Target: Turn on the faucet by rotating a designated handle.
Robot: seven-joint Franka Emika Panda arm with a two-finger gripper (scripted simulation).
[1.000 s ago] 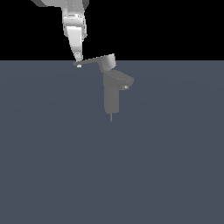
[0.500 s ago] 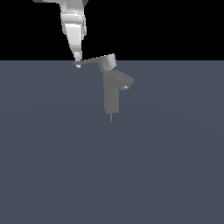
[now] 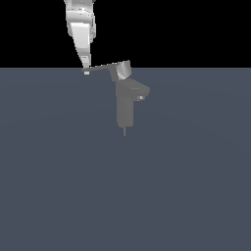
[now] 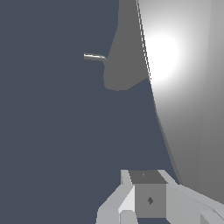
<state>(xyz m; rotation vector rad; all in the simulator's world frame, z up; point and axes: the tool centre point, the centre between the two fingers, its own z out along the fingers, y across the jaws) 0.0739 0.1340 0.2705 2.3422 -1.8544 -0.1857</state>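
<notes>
Exterior view: a small matte grey faucet (image 3: pixel 125 109) with an upright squarish column stood on a flat slate-blue desk (image 3: pixel 59 186), a little above the middle of the frame. A short stubby spout (image 3: pixel 140 91) jutted toward the exterior view's right, and a thin pin (image 3: pixel 124 131) hung below the column's base.

On top of the column sat the light grey handle (image 3: pixel 113 69): a short cylindrical hub with a long, thin, flat arm that reached out toward the exterior view's left, roughly level with the far edge of the desk.

The white robot arm (image 3: pixel 81 27) came down from the top of the frame. Its fingers (image 3: pixel 86 70) met the outer tip of the flat arm and appeared to touch it. Whether the fingers were apart or together could not be told from this angle.

Wrist view: a pale blocky finger (image 4: pixel 146 197) showed close to the lens. A broad, brightly lit grey surface filled one side, too close to identify with certainty. Beyond it lay the dark grey faucet body (image 4: pixel 124 57) with the thin pin (image 4: pixel 94 57) sticking out.
</notes>
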